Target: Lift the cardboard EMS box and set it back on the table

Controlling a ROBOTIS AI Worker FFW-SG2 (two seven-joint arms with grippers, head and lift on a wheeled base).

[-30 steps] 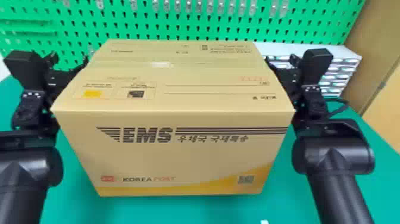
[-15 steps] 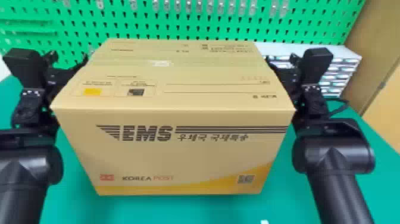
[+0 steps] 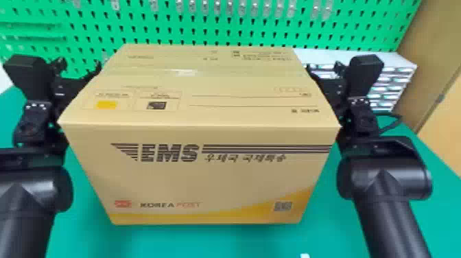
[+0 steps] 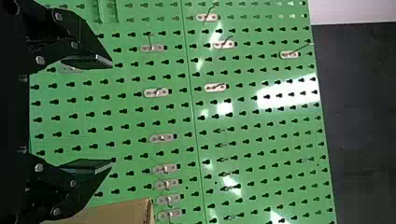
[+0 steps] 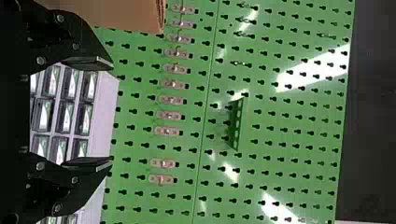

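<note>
The cardboard EMS box (image 3: 219, 178) is between my two arms in the head view, upright, its printed front facing me. A soft shadow lies on the green table below its front; its underside is hidden. Along the box's left side is my left gripper (image 3: 73, 85), and along its right side my right gripper (image 3: 331, 87), both partly hidden by the box. In the left wrist view my left gripper (image 4: 112, 114) has its fingers wide apart, with a corner of the box (image 4: 116, 212) beside them. My right gripper (image 5: 112, 114) is likewise open and empty, the box (image 5: 126, 16) beside it.
The green table (image 3: 425, 212) extends around the box. Behind stands a green pegboard (image 3: 219, 32) with metal hooks. A white rack of small compartments (image 3: 404, 80) is at the back right, behind my right arm. A black cable (image 3: 394, 120) loops beside that arm.
</note>
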